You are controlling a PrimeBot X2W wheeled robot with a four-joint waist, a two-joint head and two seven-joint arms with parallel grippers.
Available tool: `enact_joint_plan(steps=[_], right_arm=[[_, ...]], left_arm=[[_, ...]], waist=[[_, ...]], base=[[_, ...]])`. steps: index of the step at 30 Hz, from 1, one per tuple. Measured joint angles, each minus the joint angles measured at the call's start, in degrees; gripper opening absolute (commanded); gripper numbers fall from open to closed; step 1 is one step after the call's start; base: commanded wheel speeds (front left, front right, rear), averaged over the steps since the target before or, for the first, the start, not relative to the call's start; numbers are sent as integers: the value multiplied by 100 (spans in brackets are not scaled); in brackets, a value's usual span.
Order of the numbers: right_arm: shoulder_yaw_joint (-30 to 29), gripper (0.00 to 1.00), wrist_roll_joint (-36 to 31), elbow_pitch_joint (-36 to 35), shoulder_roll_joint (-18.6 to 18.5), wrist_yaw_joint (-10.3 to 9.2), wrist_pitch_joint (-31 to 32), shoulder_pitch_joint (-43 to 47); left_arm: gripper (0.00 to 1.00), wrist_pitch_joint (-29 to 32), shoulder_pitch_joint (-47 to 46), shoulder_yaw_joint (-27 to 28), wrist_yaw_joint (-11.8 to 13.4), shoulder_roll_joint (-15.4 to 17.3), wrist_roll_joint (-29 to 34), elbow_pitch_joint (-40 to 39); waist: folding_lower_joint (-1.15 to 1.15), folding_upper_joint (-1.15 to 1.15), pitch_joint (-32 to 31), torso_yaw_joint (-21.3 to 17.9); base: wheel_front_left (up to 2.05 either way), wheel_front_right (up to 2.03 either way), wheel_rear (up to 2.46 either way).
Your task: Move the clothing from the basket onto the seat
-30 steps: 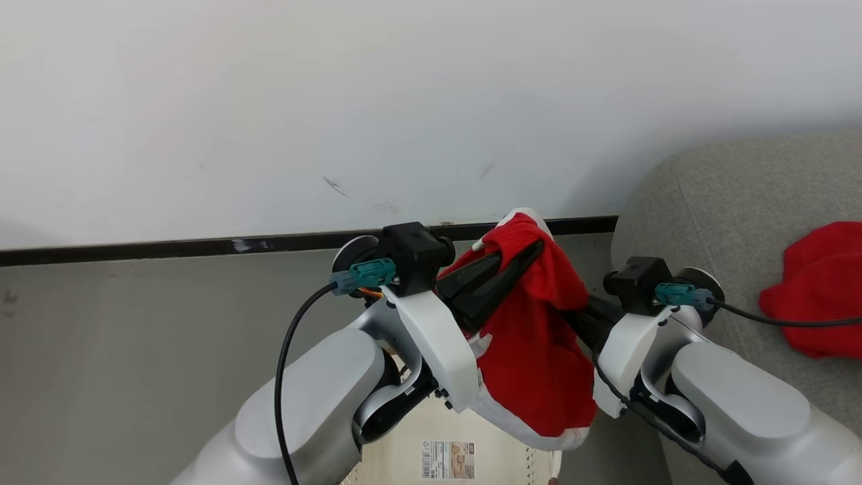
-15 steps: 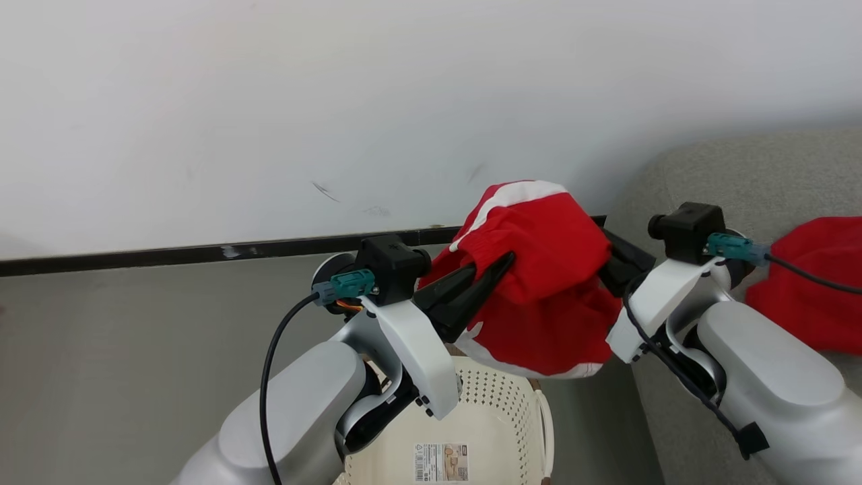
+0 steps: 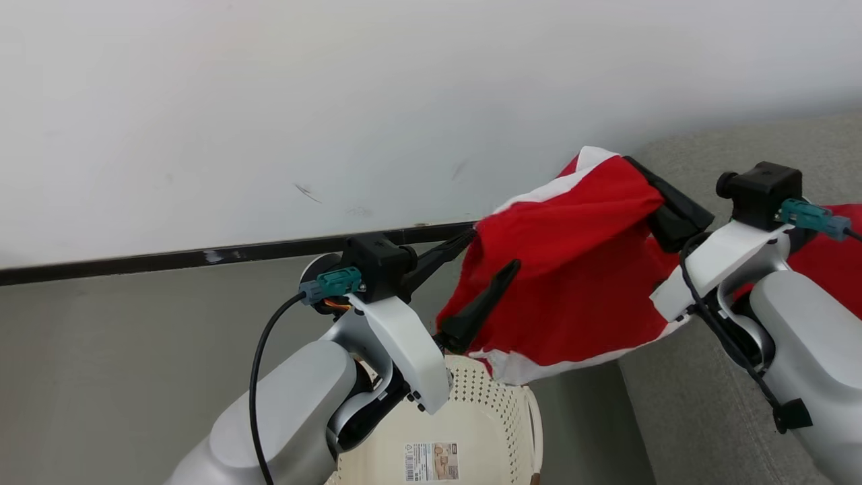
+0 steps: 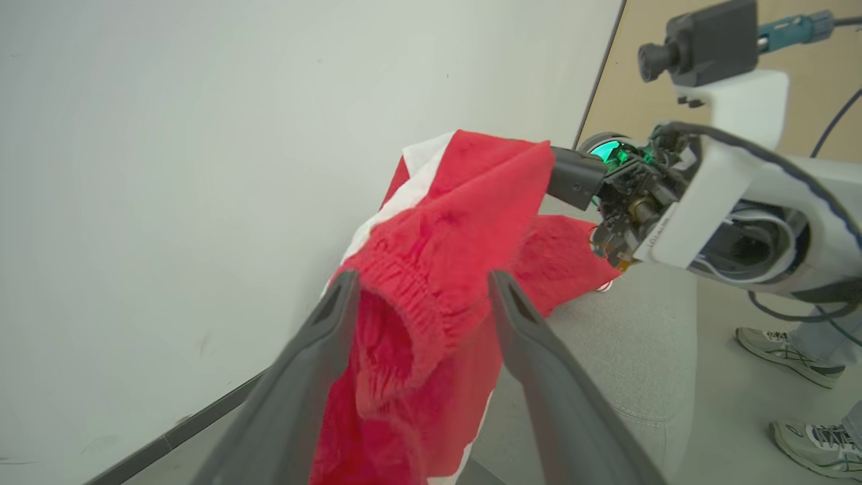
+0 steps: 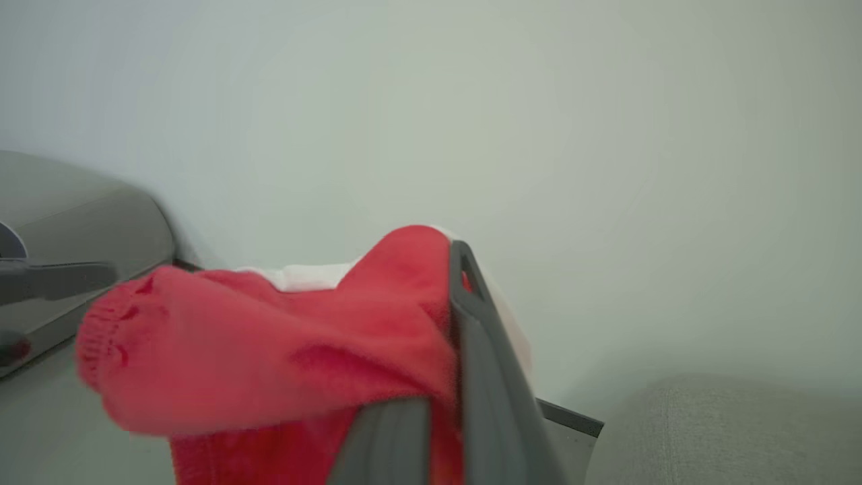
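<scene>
1. While the right end effector (image 3: 663,202) is clamped tight on one edge of a red garment (image 3: 572,269), that garment hangs in the air between the two arms, spread out with a white band along its top and another along its bottom.
2. Seen from the head, the garment's lower white trim hangs just over the far rim of the basket (image 3: 502,404), and its upper end reaches toward the seat (image 3: 687,404).
3. The left end effector (image 3: 493,249) stands wide open, its two dark fingers well spread. In the left wrist view a ribbed red cuff sits in the gap between them, not pinched.
4. On the robot's right, the grey-green seat carries a second red garment (image 3: 832,269), partly hidden behind the right forearm.
5. The cream perforated basket sits below the left forearm, with a printed label (image 3: 431,461) on its bottom.
6. Behind everything is a white wall (image 3: 337,101) with a dark baseboard (image 3: 168,258) above a grey floor (image 3: 121,364).
7. In the left wrist view a person's two sneakers (image 4: 788,345) stand on the floor near the seat.
</scene>
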Motion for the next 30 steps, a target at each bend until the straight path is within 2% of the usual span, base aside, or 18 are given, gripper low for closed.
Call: enact_joint_plan(steps=[14,30], right_arm=[[-1054,0,-237,-396,-200,0,-2,487],[-2125,0,-452,-1145,-205,0,-8,1186]], left_arm=[[100,-18,91,-63,-1,59,-47,-14],[100,-43,147,-125,-8,101,-46,-14]], waist=[[0,0,-34,-315],[0,0,-17,-844]], base=[[0,0,0],[0,0,0]])
